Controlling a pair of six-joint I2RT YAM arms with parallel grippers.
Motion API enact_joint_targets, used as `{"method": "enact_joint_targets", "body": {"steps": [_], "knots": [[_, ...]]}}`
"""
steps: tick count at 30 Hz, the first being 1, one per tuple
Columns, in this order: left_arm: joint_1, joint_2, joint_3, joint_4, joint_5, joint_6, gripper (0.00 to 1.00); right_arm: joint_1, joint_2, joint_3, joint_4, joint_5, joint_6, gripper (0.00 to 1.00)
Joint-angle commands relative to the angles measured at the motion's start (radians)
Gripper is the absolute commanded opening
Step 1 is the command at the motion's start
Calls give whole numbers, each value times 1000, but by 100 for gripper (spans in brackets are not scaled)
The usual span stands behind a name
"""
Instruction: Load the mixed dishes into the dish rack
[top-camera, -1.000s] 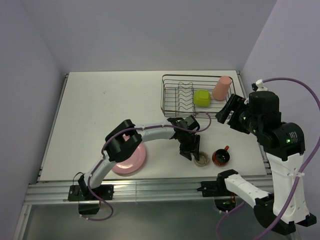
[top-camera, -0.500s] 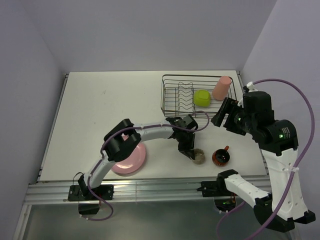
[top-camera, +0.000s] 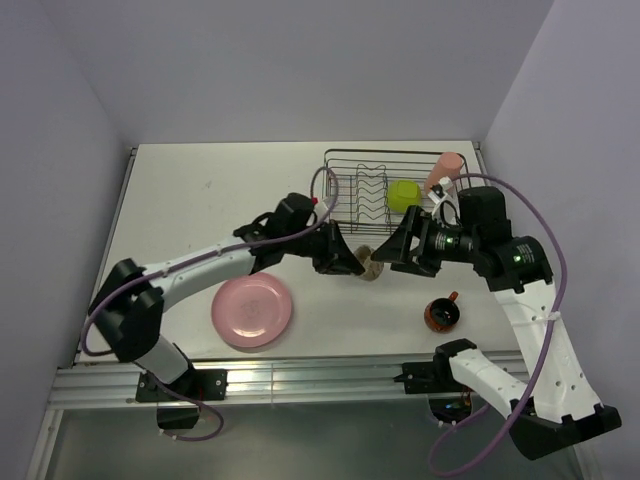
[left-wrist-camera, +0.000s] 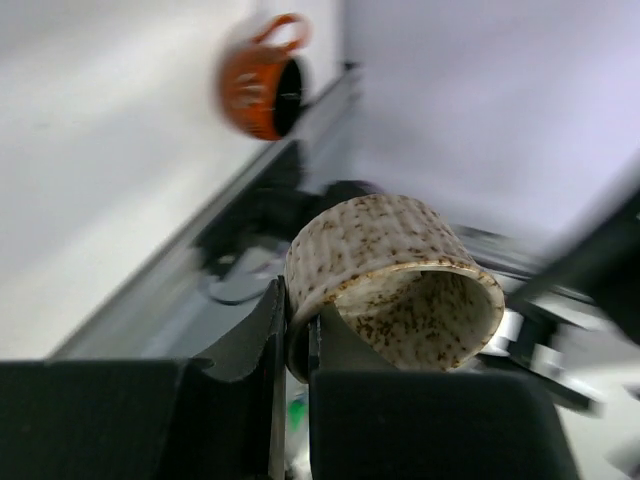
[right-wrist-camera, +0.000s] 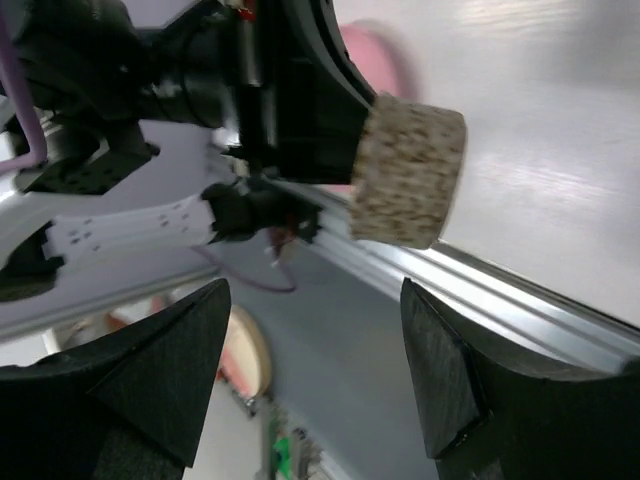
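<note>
two claws – left claw (left-wrist-camera: 296, 322) clamped on speckled cup (left-wrist-camera: 390, 268), right claw (right-wrist-camera: 312, 330) spread apart, near it

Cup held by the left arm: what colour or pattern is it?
The cup is beige with brown speckles; clearest in the left wrist view.

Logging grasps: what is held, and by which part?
Left gripper pinches the small speckled beige cup by its rim wall; right gripper, open, holds nothing.
</note>
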Motion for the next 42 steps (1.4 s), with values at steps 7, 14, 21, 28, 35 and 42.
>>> {"method": "enact_joint_targets", "body": {"steps": [7,14,21,28,35,42], "knots": [[75,-186,-242,638,124,-451,0,-11,-80,-166,541,-379,321,75],[78,-211,-352,903,92,-633,0,-11,-80,-181,616,-388,370,75],[78,-231,-406,1052,65,-768,0,-15,-72,-163,561,-359,281,77],[66,-259,-447,1099,55,-891,0,-18,-51,-125,477,-293,90,78],[-2,-259,-450,1089,36,-961,0,-14,-37,-134,563,-319,65,78],[-22,-233,-447,1129,21,-1000,0,-8,-32,-160,686,-399,120,76]]}}
